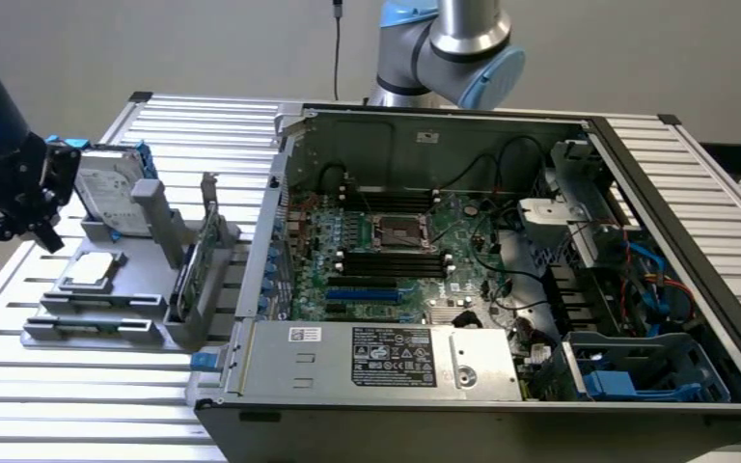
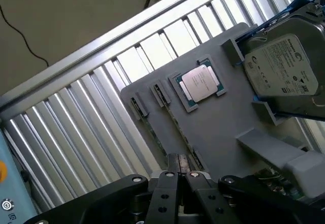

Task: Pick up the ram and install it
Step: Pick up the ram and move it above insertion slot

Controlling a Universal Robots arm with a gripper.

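The gripper (image 1: 46, 231) (image 2: 177, 165) hangs just off the grey holder (image 1: 100, 323) (image 2: 218, 127), on the side of the holder that faces away from the computer case (image 1: 474, 424). Its fingers are pressed fully together with nothing between them, so it has hold of nothing. The ram (image 1: 186, 285) stands on its long edge in the grey holder, at the holder's near end, well apart from the gripper. It shows as a thin green strip between upright grey supports. Also on the holder, a processor chip (image 1: 92, 270) (image 2: 200, 83) lies flat in a square recess near the holder's middle. A hard drive (image 1: 113, 198) (image 2: 282, 66) leans tilted at the holder's far end, held by blue clips, and it is the item closest to the gripper in the exterior view. The holder rests on a slatted aluminium worktop (image 1: 88, 395) (image 2: 76, 112). The case sits beside it with its side panel off. Inside the case lie the green motherboard (image 1: 461, 231), long black memory slots (image 1: 390, 260) on either side of the processor socket, and a silver power supply (image 1: 384, 362) along the case edge next to the holder's near corner. Beyond the case's back edge rises the robot arm (image 1: 454, 43) — grey with blue joint caps.
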